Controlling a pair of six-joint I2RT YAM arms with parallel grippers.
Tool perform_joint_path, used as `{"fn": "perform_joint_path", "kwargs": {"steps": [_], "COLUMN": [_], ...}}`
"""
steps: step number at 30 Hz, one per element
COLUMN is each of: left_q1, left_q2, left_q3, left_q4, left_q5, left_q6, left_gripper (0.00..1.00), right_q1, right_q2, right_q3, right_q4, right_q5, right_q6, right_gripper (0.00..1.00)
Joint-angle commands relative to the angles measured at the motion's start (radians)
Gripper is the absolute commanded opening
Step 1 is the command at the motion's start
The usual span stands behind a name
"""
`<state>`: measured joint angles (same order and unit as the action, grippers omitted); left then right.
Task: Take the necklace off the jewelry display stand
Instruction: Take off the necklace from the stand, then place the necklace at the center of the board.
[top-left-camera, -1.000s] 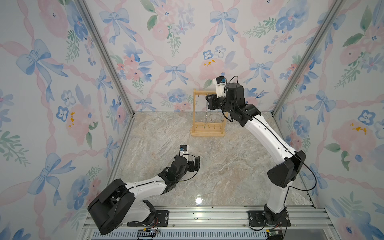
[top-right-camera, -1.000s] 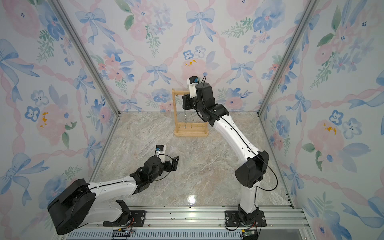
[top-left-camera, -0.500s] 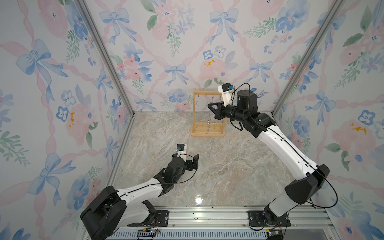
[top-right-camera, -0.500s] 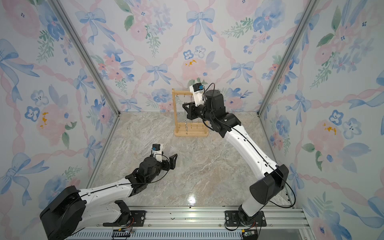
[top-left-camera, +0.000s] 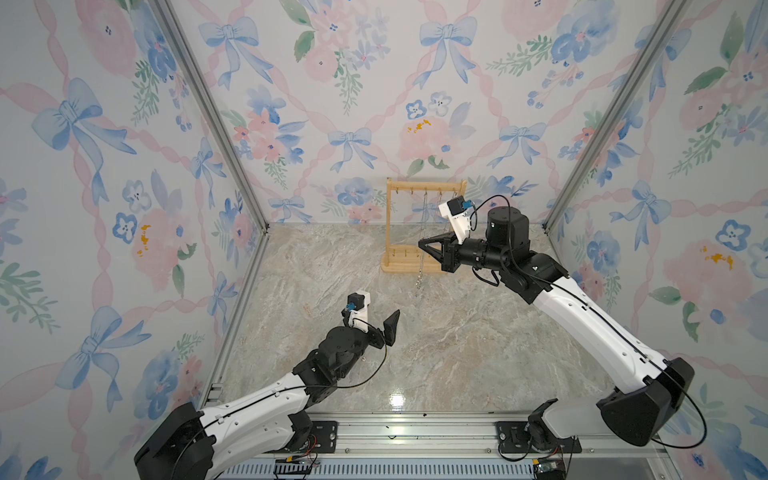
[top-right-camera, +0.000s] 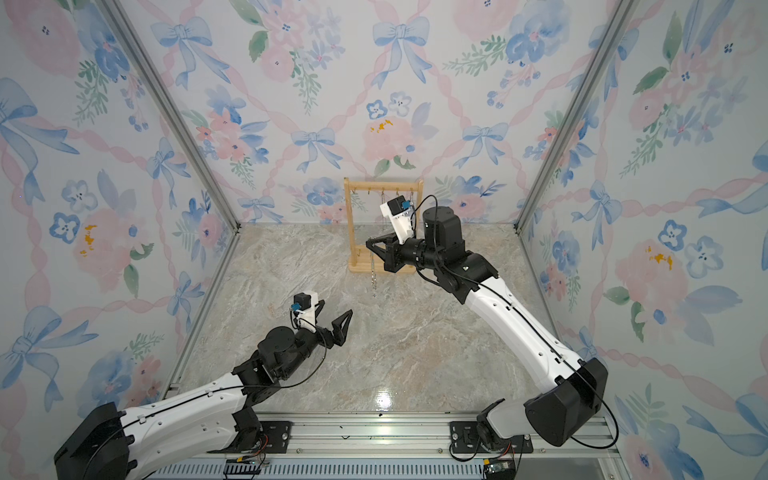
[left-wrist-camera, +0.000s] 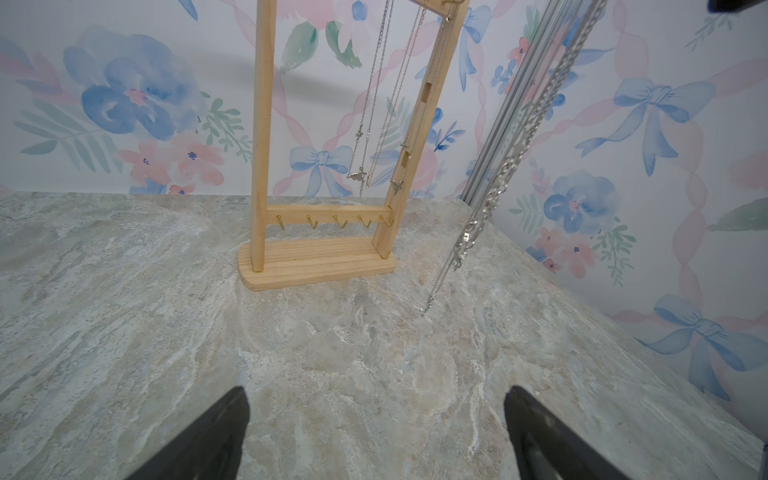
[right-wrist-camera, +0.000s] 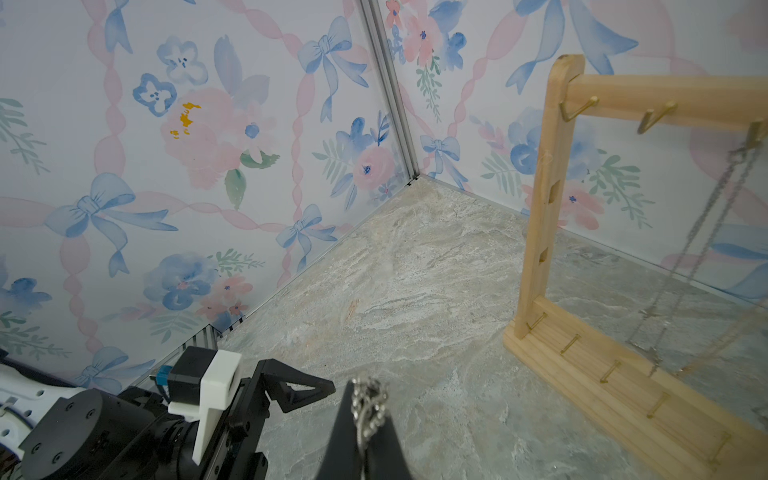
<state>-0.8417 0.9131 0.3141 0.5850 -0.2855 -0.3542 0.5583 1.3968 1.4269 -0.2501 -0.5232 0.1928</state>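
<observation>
The jewelry display stand, a light wooden frame, stands at the back wall. My right gripper is in front of it, shut on a silver necklace. The necklace hangs straight down from the jaws, apart from the stand, and ends just above the table. My left gripper is open and empty, well above the table's middle and pointing at the stand.
Other thin chains hang from the stand's top bar, towards its right upright. Brass hooks line the top bar and low rail. Flowered walls enclose the marble table on three sides. The left arm reaches in from the front left.
My right gripper has moved from the stand's top bar down and forward, bringing the necklace away from the frame. The left arm has shifted slightly and stays open.
</observation>
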Motion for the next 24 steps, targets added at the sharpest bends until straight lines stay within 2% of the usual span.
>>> {"fn": "perform_joint_path", "kwargs": {"steps": [1,6,13,24], "left_q1": [-0.022,-0.036,-0.036,-0.036], "left_q2": [-0.034,-0.058,-0.032,0.123], "left_q3": [-0.019,-0.038,-0.031,0.071], "left_q4": [0.074,0.142,0.183,0.191], "left_q5": [0.078,0.169,0.236,0.219], "left_q6": [0.063,0.078,0.079,0.07], "left_gripper": [0.98,0.98,0.98,0.98], "right_q1": [0.012,0.033,0.066,0.095], "right_q2": [-0.043,-0.055,-0.063,-0.08], "right_q3": [-0.071,-0.144,-0.213,-0.279], "right_q4": [0.087,0.126,0.187,0.281], "right_q5": [-0.067,-0.106,-0.148,-0.19], "right_q6": [-0.017,-0.011,0.013,0.059], "right_gripper": [0.0,0.0,0.0,0.0]}}
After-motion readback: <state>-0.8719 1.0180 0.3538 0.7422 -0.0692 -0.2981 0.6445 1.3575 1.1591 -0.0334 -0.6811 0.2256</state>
